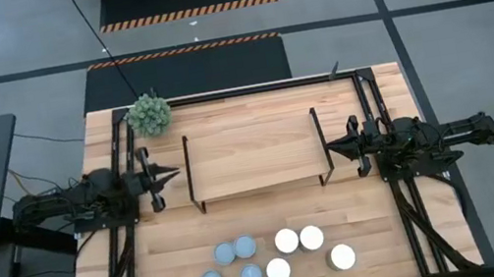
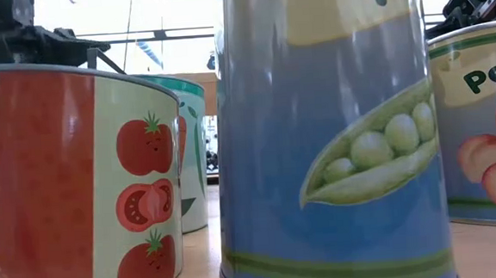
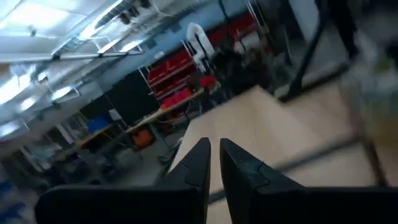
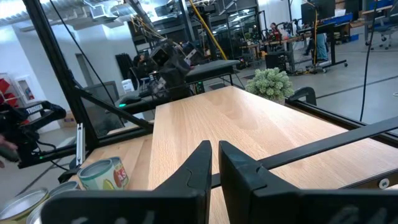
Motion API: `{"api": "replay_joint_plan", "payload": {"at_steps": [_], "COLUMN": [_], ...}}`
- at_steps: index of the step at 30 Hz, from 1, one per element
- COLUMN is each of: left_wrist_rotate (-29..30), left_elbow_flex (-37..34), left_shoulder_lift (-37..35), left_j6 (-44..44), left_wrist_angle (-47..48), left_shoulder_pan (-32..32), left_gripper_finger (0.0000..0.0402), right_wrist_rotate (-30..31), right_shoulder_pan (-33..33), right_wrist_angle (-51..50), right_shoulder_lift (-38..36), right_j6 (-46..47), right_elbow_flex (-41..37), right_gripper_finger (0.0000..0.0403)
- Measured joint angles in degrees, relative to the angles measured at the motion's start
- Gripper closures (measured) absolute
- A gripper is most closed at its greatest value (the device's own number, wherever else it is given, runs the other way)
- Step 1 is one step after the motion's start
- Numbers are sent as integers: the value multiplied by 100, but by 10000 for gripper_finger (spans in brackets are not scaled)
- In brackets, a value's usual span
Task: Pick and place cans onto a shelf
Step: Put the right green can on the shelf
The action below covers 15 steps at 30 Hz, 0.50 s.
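The light-wood shelf (image 1: 252, 158) with black end frames stands in the middle of the table. Several cans stand in a group near the table's near edge: blue-grey tops (image 1: 235, 251) on the left, white tops (image 1: 299, 240) on the right. In the low view they fill the picture: a tomato can (image 2: 70, 184), a pea can (image 2: 325, 134), a peach can (image 2: 480, 125). My left gripper (image 1: 171, 175) is slightly open and empty at the shelf's left end. My right gripper (image 1: 333, 150) is shut and empty at the shelf's right end. Both point toward the shelf.
A green ball-shaped plant (image 1: 150, 114) sits at the table's far left corner, behind the shelf. Black frame rails (image 1: 375, 118) run along the table's left and right sides. Bare wood lies between the shelf and the cans.
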<state>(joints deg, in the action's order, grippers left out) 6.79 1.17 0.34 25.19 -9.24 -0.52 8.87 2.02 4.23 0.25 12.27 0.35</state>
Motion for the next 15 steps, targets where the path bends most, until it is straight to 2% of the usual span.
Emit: {"api": "replay_joint_plan", "payload": {"at_steps": [4, 10, 12, 15], "left_wrist_rotate": [0, 1, 22, 59], "left_elbow_flex": [0, 4, 4, 4], "left_shoulder_lift": [0, 0, 2, 0], "left_j6": [-2241, -5353, -5836, -5936], "left_wrist_angle": [-558, -1497, -1769, -2251], "left_shoulder_pan": [3, 1, 1, 1], "left_gripper_finger": [358, 358, 358, 358], "right_wrist_rotate": [326, 516, 547, 556], "right_shoulder_pan": [-1, 0, -2, -1], "right_wrist_angle": [285, 1928, 2436, 2965], "right_shoulder_lift": [0, 0, 0, 0], "right_j6": [-202, 658, 884, 1105], "right_elbow_flex": [-1, -1, 0, 0], "right_gripper_finger": [367, 366, 366, 366]}}
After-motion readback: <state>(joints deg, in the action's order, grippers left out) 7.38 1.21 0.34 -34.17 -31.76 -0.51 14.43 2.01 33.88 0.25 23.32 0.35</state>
